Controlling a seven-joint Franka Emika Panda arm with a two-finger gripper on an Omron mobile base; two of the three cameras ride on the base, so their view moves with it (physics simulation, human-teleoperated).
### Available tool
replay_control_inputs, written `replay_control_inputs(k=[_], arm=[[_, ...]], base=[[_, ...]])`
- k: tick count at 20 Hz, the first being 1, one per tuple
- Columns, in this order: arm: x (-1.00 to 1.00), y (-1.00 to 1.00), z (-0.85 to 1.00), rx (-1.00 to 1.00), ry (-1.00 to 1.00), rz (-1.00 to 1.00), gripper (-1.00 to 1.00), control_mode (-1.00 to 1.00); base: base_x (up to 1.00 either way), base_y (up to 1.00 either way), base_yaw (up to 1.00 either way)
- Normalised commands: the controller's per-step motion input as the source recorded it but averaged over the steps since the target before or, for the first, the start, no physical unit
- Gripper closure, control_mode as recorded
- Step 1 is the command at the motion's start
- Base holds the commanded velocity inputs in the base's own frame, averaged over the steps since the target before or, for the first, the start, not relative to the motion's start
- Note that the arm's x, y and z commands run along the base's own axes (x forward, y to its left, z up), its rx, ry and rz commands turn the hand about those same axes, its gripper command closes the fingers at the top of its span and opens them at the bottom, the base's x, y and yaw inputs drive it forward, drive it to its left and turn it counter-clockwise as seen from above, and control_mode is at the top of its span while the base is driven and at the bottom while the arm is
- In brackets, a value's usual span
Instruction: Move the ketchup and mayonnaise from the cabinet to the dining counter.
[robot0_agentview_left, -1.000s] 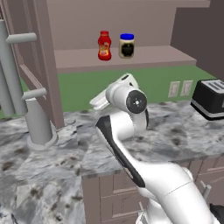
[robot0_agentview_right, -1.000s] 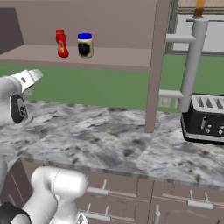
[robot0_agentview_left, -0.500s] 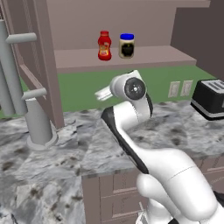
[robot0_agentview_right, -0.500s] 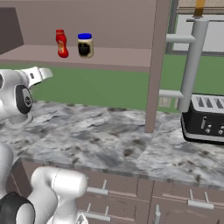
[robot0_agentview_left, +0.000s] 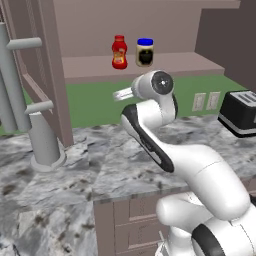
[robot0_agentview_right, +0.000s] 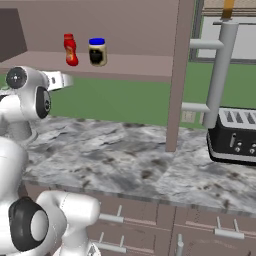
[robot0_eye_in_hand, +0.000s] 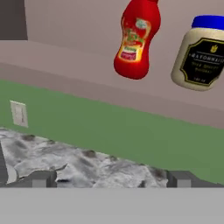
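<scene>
The ketchup (robot0_agentview_left: 119, 52) (robot0_agentview_right: 70, 50) (robot0_eye_in_hand: 136, 39), a small red squeeze bottle, stands upright on the shelf of the open cabinet (robot0_agentview_left: 170, 65) (robot0_agentview_right: 145, 65). The mayonnaise (robot0_agentview_left: 145, 52) (robot0_agentview_right: 97, 52) (robot0_eye_in_hand: 201, 52), a blue-lidded jar, stands just to its right, apart from it. My gripper (robot0_agentview_left: 121, 94) (robot0_agentview_right: 63, 79) (robot0_eye_in_hand: 111, 179) hangs in front of the shelf and below its edge, pointing at the two items. It is open, with nothing between its fingertips (robot0_eye_in_hand: 41, 178). The dining counter is out of view.
A marbled worktop (robot0_agentview_left: 75, 185) (robot0_agentview_right: 150, 165) with drawers runs under the cabinet. The open cabinet doors with long grey bar handles (robot0_agentview_left: 15, 85) (robot0_agentview_right: 220, 70) flank the shelf. A black toaster (robot0_agentview_left: 242, 112) (robot0_agentview_right: 235, 137) sits at the right. Wall outlets (robot0_agentview_left: 205, 100) (robot0_eye_in_hand: 18, 113) are on the green backsplash.
The arm has lifted, bringing the hand up from worktop height toward the shelf edge. The gripper has stayed open. The bottle and jar have not moved.
</scene>
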Motion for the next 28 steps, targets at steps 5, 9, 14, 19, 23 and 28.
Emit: replay_control_inputs(k=[5, 9, 14, 19, 23, 28], arm=[[0.22, -0.21, 0.01, 0.15, 0.05, -0.02, -1.0, -1.0], [0.38, -0.02, 0.05, 0.18, 0.0, 0.0, -1.0, -1.0], [0.3, -0.01, 0.09, 0.05, 0.0, 0.0, -1.0, -1.0], [0.37, -0.18, 0.15, 0.0, 0.05, -0.06, -1.0, -1.0], [0.32, -0.32, 0.3, 0.0, 0.07, -0.07, -1.0, -1.0], [0.2, -0.27, 0.32, 0.0, 0.08, -0.06, -1.0, -1.0]], base=[[0.0, 0.0, 0.0], [0.0, 0.0, 0.0], [0.0, 0.0, 0.0], [0.0, 0.0, 0.0], [0.0, 0.0, 0.0], [0.0, 0.0, 0.0]])
